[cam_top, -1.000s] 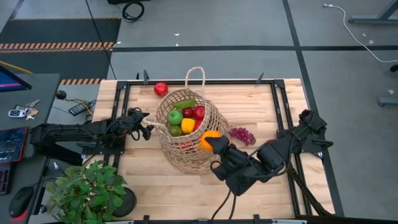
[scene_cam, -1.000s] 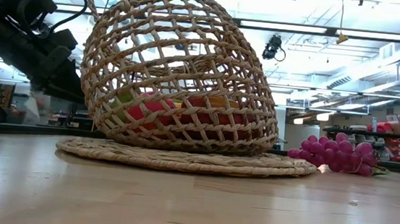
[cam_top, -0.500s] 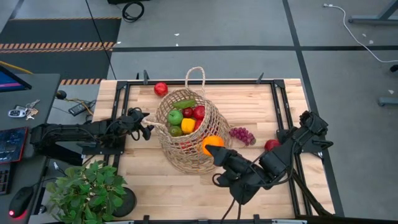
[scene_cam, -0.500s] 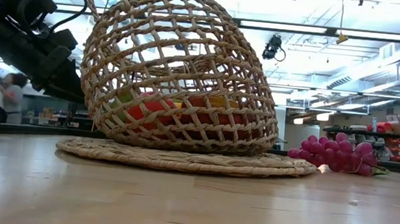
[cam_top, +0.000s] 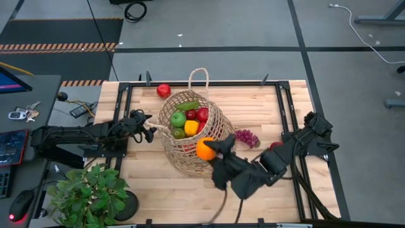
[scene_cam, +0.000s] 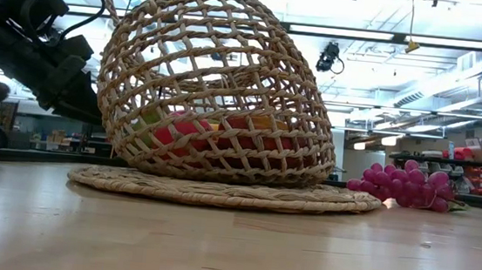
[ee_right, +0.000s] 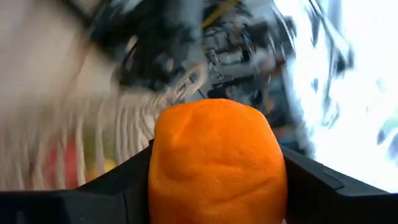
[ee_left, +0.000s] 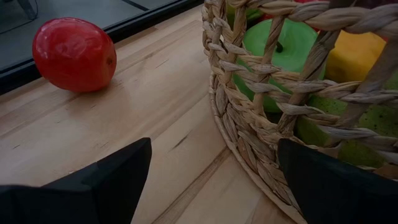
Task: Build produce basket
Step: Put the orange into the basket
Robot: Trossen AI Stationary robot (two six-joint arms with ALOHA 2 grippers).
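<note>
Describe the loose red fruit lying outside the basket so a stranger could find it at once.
Start at the big wicker basket in the middle of the wooden table. Look past its rim toward the table's far edge, on the left arm's side: the red fruit lies alone on bare wood. Unlike the purple grapes, it is a single round piece.

Grey concrete floor (cam_top: 240, 28) w/ dark seams, hazard-striped black mat (cam_top: 60, 38) at far left. Desk (cam_top: 19, 126) beside table w/ keys (cam_top: 20, 114), mouse (cam_top: 22, 204). Potted plant (cam_top: 88, 193) at near corner. Ceiling strip lights (scene_cam: 381, 35) overhead; shelving (scene_cam: 473, 177) in back.
</note>
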